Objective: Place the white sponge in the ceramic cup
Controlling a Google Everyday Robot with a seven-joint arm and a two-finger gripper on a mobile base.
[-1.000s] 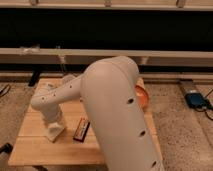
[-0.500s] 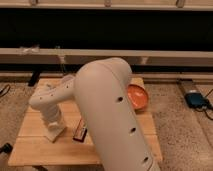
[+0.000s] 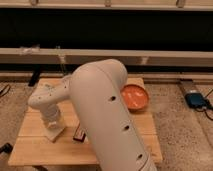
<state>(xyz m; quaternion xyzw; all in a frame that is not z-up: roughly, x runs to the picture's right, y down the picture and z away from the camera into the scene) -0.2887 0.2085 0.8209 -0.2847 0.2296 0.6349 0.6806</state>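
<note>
The gripper (image 3: 54, 130) hangs over the left part of the light wooden table (image 3: 35, 146). Just right of it, a small dark bar (image 3: 79, 134) lies on the table. The wide orange bowl (image 3: 135, 96) stands on the far right part, partly behind the big white arm (image 3: 107, 115).

Arm (image 3: 100, 120): thick off-white tube with a smooth shell and a rounded elbow; a row of small dark round holes runs down its side. Forearm (image 3: 47, 97): slimmer, same off-white, a few small dark dots, ending in a ribbed wrist. Gripper (image 3: 53, 128): pale, below the wrist, low over the left part of the wooden table (image 3: 30, 147)
</note>
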